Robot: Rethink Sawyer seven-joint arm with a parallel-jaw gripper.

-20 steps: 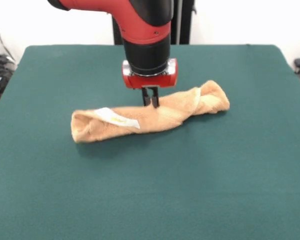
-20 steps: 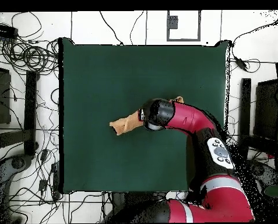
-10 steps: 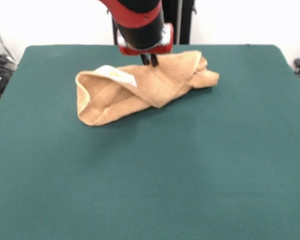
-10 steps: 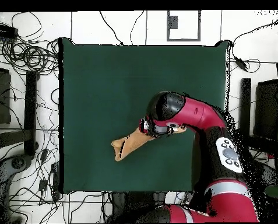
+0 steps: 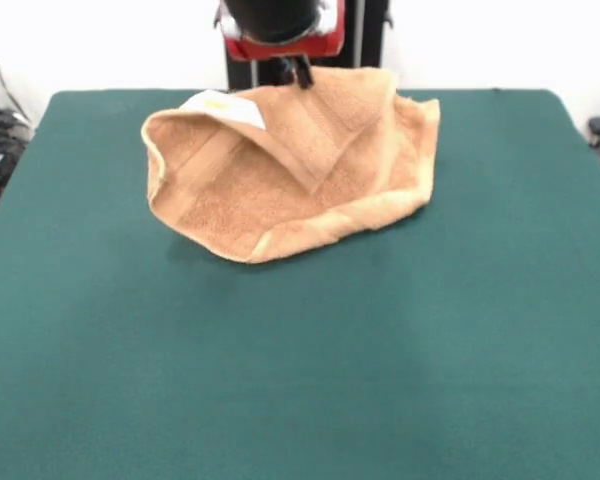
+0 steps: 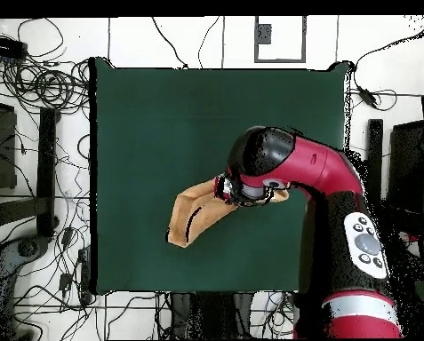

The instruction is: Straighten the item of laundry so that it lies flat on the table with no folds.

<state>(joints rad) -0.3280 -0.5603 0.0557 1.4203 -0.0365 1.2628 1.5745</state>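
Towel lifted by its upper edge, not flat.

The gripper (image 5: pixel 300 72) is clamped on the top fold of the towel (image 5: pixel 290 175), which hangs partly opened, its lower edge resting on the table (image 5: pixel 300 380) toward the far middle; a white label (image 5: pixel 223 106) shows near the top left.

arm cut off by the top edge above the gripper (image 5: pixel 299 72); overhead, it hides the towel (image 6: pixel 193 216) beneath.
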